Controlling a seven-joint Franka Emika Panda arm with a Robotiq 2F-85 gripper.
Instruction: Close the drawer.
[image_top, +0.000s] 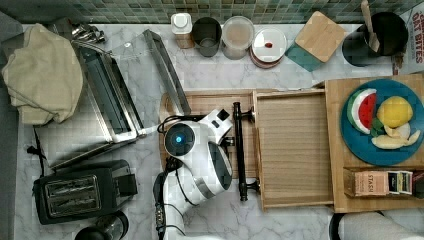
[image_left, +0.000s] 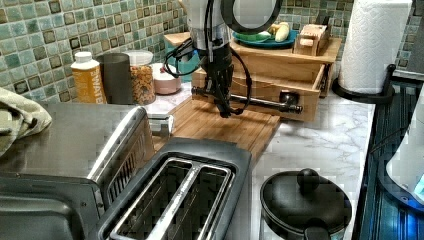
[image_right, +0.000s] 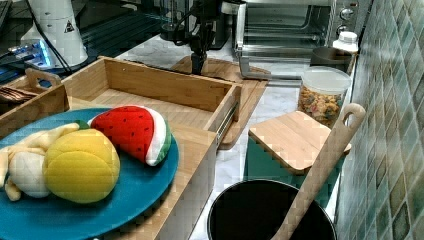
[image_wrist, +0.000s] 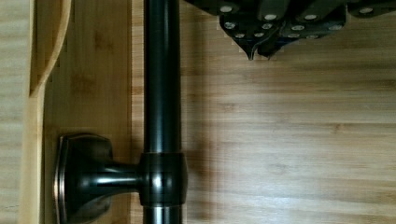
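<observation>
On the marble worktop (image_top: 210, 80), the wide, shallow light-bamboo drawer (image_top: 292, 147) stands pulled far out of its bamboo cabinet (image_top: 337, 197), its tray bare inside. Its long dark metal bar handle (image_top: 239, 150) runs across the front, held off the wood by two posts. The gripper (image_left: 226, 111) hangs point-down over the darker wooden cutting board (image_left: 225, 127), just beside the handle on the side away from the drawer, and in the wrist view its tip (image_wrist: 259, 49) sits near the bar (image_wrist: 161, 74) without touching it. The fingers look drawn narrow, pressed together, holding nothing.

My reading is that the approach is done and the push has not yet begun, since the drawer is still fully out. The next move calls for a level shove against the bar toward the cabinet, toward the top view's right. Contact near the handle's middle should keep the tray from skewing on its rails.
</observation>
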